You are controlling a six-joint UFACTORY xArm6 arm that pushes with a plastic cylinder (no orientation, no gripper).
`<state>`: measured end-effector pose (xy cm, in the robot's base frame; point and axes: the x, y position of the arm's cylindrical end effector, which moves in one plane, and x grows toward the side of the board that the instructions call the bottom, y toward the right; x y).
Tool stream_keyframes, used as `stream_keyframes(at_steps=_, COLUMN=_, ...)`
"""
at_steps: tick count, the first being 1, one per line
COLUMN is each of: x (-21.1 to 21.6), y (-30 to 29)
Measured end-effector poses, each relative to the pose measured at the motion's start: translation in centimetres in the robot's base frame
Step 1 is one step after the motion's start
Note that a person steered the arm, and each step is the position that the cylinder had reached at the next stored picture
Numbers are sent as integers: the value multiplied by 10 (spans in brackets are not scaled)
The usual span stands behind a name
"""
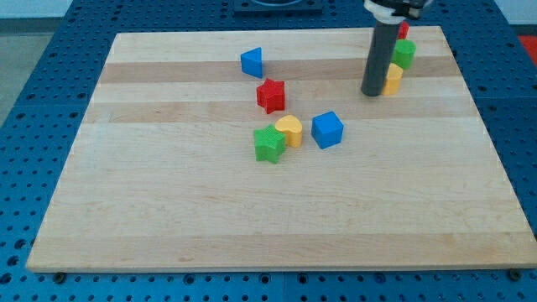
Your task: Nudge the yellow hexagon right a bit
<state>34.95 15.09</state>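
The yellow hexagon (393, 79) lies near the view's top right, partly hidden behind my rod. My tip (372, 92) rests on the board right against the hexagon's left side. A green block (404, 54) sits just above the hexagon, touching it. A red block (404, 30) shows a sliver above that, mostly hidden by the rod.
A blue triangular block (252, 62) lies at top centre. A red star (271, 95) sits below it. A green star (268, 144), a yellow heart (289, 130) and a blue cube (327, 130) cluster mid-board. The wooden board (252, 226) ends close to the right of the hexagon.
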Motion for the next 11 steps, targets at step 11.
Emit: stream_keyframes(at_steps=11, x=-28, y=23)
